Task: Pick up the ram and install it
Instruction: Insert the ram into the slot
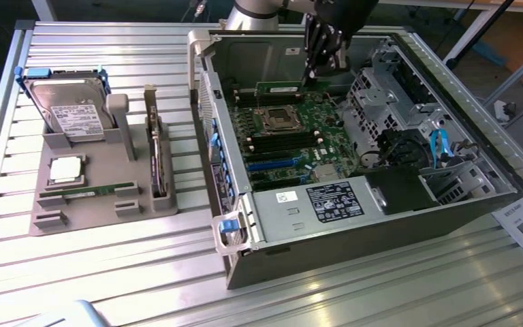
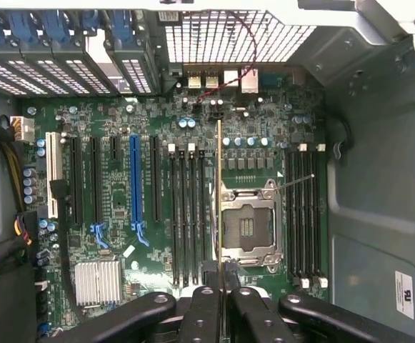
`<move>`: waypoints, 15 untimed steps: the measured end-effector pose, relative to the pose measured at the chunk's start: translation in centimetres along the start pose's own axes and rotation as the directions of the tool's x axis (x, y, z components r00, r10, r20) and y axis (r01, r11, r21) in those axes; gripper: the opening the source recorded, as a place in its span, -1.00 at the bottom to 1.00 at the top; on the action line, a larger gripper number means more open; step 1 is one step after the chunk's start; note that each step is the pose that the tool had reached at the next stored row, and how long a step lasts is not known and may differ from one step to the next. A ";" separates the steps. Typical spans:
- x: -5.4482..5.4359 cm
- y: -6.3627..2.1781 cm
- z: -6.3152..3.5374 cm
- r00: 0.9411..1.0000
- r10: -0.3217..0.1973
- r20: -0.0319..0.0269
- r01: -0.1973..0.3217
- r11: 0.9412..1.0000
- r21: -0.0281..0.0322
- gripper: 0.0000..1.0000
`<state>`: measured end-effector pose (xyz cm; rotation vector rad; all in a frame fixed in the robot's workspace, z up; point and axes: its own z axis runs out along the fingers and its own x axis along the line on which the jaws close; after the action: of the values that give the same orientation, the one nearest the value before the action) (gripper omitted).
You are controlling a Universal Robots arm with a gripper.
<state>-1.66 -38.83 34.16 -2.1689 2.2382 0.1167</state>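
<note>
Green ram [image 1: 278, 88], pinched at one end between the clenched jaws, edge-on above the motherboard [image 2: 86, 121].

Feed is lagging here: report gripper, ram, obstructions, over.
Gripper shut on the ram. Ram edge-down over motherboard, beside CPU socket. Nothing seen in the way.

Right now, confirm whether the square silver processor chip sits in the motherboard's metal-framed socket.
No: the socket lies empty, while the processor chip rests on the grey holder.
</note>
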 end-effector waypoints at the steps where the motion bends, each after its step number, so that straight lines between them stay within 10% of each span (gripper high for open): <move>1: 0.0 -0.11 0.03 1.000 0.000 -0.001 0.000 1.000 0.000 -0.76; 15: 0.0 -0.86 0.15 1.000 0.000 -0.006 0.000 1.000 0.000 -0.76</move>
<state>-0.81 -38.86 33.98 -2.1720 2.2413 0.1101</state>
